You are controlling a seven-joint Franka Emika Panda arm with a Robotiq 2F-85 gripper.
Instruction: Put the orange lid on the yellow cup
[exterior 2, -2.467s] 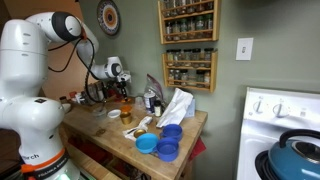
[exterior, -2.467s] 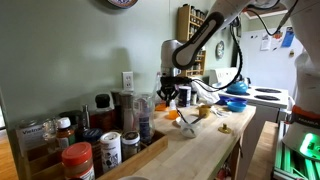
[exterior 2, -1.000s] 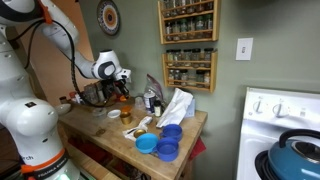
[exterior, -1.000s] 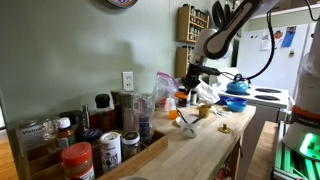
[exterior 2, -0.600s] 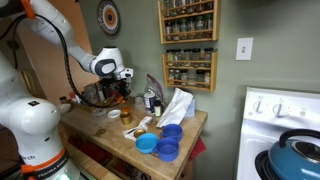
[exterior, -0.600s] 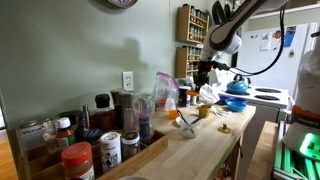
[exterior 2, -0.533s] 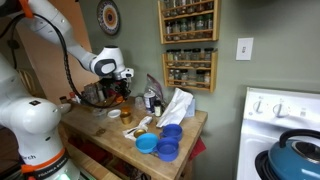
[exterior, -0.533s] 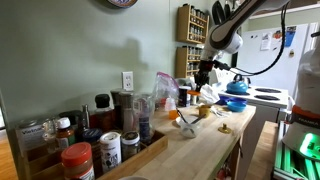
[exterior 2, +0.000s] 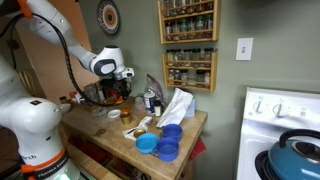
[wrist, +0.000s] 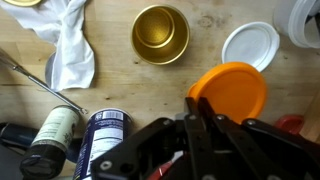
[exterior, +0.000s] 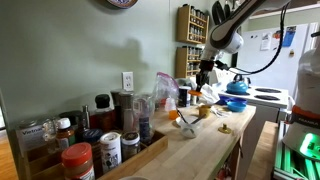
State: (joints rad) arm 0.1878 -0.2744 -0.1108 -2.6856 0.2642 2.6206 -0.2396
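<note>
Hovering over wooden counter (wrist: 120, 80), gripper (wrist: 199, 104) clamped on orange lid (wrist: 235, 88) edge, lower right; yellow cup (wrist: 160, 33) top centre; green wall (exterior: 80, 50) behind.

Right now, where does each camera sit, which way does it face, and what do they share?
Exterior view: at the jar end of the wooden counter, looking along it toward the stove; arm enters upper right, with gripper.
Exterior view: near the stove, looking back at the counter; white base and arm at left.
Wrist view: straight down; gripper at bottom, orange lid, yellow cup.
Shared: white cloth, in all three.
</note>
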